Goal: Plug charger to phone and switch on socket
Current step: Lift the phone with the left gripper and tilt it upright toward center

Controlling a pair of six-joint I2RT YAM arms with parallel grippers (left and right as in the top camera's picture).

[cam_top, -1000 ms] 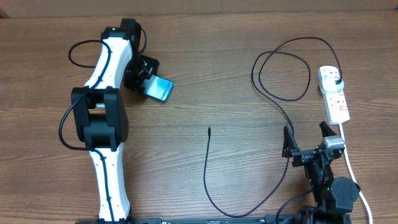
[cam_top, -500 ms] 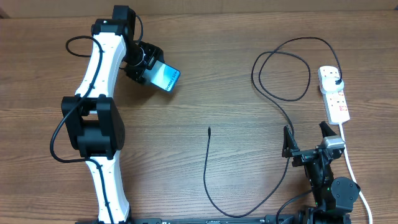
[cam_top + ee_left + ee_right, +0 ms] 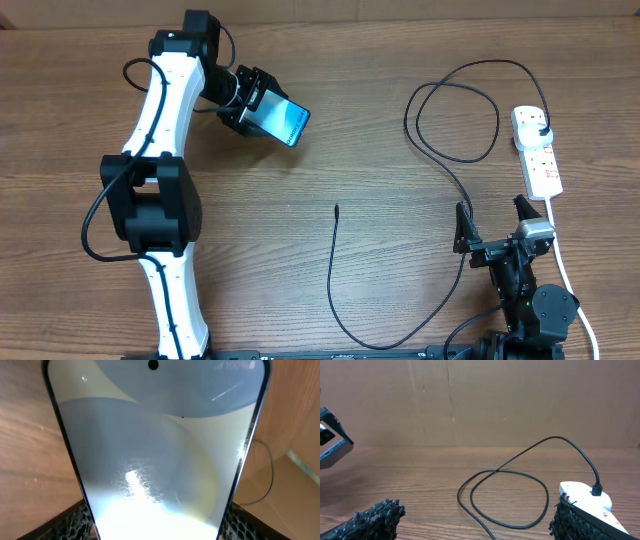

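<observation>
The left tool (image 3: pixel 255 105) pinched the phone (image 3: pixel 285 122) over the desk (image 3: pixel 350 150) (screen lit). The right tool (image 3: pixel 492 225) stood spread near the socket (image 3: pixel 540 160), the charger (image 3: pixel 331 270) lying loose.

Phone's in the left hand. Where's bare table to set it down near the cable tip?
Bare wood lies between the left arm and the charger's loose end, and between the phone and the charger's loops. The right side is crowded: socket, cable, right hand.

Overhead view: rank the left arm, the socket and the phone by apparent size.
1. left arm
2. socket
3. phone
The phone is held in the left gripper, partly covered, possibly nearer the camera, so the last two are unsure.
</observation>
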